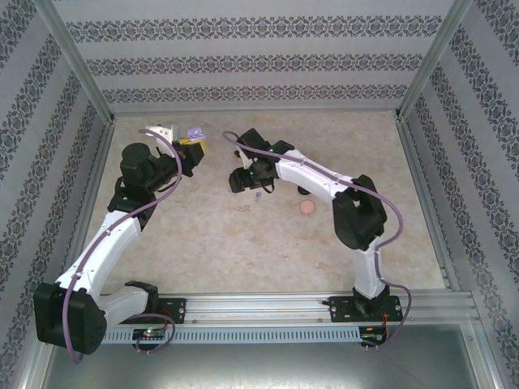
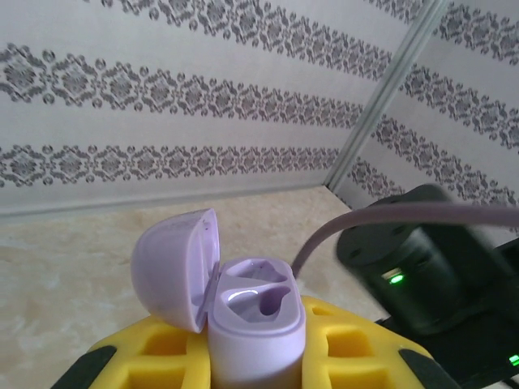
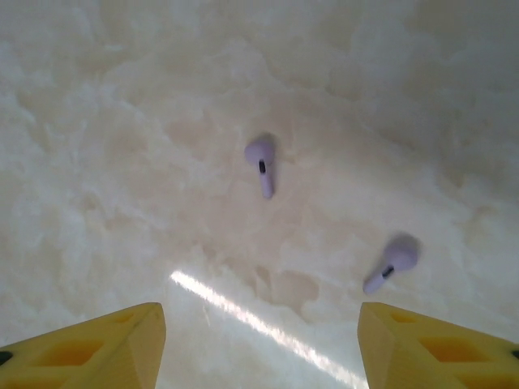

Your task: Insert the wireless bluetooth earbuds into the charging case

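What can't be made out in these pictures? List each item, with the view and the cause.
Top external: the lilac earbuds, below the right gripper, are too small to tell apart.
Left wrist: the base of the charging case is cut off by the bottom edge and the fingers of the left gripper.
Top external: the pink round thing beside the right arm is too small to tell open from shut.

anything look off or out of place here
Nothing damaged. The case sits open in the left gripper, wells apparently empty, while two earbuds lie loose and apart on the table, stems pointing different ways, below the open right gripper.
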`<act>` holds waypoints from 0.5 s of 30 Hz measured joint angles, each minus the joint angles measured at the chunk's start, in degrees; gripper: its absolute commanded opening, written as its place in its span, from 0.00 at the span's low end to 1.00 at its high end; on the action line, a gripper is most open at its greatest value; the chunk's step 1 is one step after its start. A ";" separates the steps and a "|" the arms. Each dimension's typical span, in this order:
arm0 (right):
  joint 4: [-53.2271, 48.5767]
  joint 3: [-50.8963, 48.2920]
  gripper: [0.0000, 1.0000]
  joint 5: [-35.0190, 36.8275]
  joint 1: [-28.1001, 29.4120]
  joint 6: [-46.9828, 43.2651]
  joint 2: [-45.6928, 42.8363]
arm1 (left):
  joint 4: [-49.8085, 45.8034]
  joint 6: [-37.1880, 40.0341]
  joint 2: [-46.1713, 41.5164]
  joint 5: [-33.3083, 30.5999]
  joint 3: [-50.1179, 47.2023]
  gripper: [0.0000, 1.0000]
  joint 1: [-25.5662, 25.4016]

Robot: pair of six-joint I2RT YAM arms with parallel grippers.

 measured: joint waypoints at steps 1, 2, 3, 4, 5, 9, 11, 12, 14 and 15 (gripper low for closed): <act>-0.92 2.21 0.63 0.57 0.35 0.00 1.81 | 0.52 -0.52 -0.39 -0.55 -0.17 0.00 0.00; -1.86 4.61 0.62 1.16 0.61 0.00 3.72 | 0.92 -0.94 -0.76 -1.07 -0.26 0.00 0.04; -2.69 6.62 0.62 1.75 0.74 -0.02 5.31 | 1.22 -1.16 -1.03 -1.49 -0.28 0.00 0.04; -3.80 9.16 0.62 2.47 1.01 -0.02 7.23 | 1.57 -1.46 -1.33 -1.97 -0.28 0.00 0.04; -4.85 11.74 0.61 3.23 1.25 -0.04 9.20 | 1.86 -1.79 -1.68 -2.34 -0.28 0.00 0.09; -8.83 19.96 0.59 5.44 2.49 -0.17 15.41 | 2.51 -2.38 -2.67 -3.43 -0.28 0.00 0.09; -10.71 23.69 0.58 6.51 3.04 -0.20 18.23 | 2.71 -2.40 -3.02 -3.61 -0.28 0.00 0.09; -11.43 25.07 0.57 6.91 3.32 -0.22 19.34 | 2.71 -2.40 -3.15 -3.61 -0.28 0.00 0.09; -13.03 27.85 0.56 7.67 3.67 -0.22 21.40 | 2.71 -2.40 -3.39 -3.61 -0.28 0.00 0.09; -13.70 28.98 0.55 8.00 3.80 -0.22 22.25 | 2.71 -2.40 -3.50 -3.61 -0.28 0.00 0.09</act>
